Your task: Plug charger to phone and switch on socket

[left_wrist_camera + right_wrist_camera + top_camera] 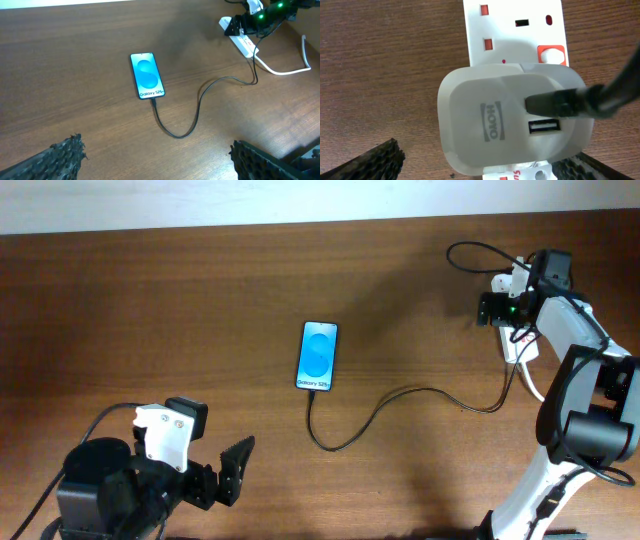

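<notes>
Charger (pixel 181 136) meets the phone (pixel 146 75) at its bottom end; left gripper (pixel 155 149) gapes empty, right gripper (pixel 480 160) open astride the adapter (pixel 490 100) on the socket (pixel 512 35).

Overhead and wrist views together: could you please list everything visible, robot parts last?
Blue-screened, black-edged smartphone: one, table centre.
Thin black charger cable: one, from smartphone's lower edge to adapter.
White rounded plug adapter: one, seated in strip.
White plastic power strip, red switch marks: one, far right.
Thick white cord: one, leaving strip.
Brown wooden table: one, under everything.
Left gripper: one, black, open, empty, near left.
Right gripper: one, black, open, over adapter.
</notes>
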`<action>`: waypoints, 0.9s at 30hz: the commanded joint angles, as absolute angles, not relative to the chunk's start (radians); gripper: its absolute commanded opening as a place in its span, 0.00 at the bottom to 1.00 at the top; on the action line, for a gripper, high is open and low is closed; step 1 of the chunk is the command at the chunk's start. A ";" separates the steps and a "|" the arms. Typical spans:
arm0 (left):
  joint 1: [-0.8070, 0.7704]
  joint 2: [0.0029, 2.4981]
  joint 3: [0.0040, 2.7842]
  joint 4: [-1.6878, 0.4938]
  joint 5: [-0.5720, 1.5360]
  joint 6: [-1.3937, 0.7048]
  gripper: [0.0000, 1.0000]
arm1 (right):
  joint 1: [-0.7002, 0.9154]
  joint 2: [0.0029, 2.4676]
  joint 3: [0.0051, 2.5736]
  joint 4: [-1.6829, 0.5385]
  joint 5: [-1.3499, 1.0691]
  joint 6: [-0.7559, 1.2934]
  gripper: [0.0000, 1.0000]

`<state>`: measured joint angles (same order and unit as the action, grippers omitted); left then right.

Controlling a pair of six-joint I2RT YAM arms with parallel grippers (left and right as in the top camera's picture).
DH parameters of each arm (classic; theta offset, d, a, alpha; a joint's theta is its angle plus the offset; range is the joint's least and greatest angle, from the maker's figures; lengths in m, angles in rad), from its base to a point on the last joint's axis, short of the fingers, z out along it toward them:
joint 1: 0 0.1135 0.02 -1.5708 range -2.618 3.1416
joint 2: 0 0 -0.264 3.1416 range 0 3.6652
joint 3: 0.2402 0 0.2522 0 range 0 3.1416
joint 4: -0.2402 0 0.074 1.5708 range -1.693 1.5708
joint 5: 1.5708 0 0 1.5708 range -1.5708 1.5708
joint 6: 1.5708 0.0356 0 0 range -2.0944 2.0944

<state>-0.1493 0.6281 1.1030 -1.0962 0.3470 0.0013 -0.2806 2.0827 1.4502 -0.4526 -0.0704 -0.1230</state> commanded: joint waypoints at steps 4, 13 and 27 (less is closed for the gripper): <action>-0.150 0.626 1.096 -1.095 0.347 0.016 0.99 | -0.237 2.096 1.478 -0.453 -0.102 -0.130 0.98; -0.150 0.626 1.096 -1.095 0.347 0.016 0.99 | -0.244 2.072 1.538 -0.509 -0.012 -0.131 0.98; -0.150 0.626 1.096 -1.095 0.347 0.016 0.99 | -0.276 2.137 1.536 -0.501 -0.105 -0.130 0.98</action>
<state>-0.1493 0.6281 1.1030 -1.0966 0.3470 0.0010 -0.2821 2.0998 1.5215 -0.4984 -0.0490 -0.1295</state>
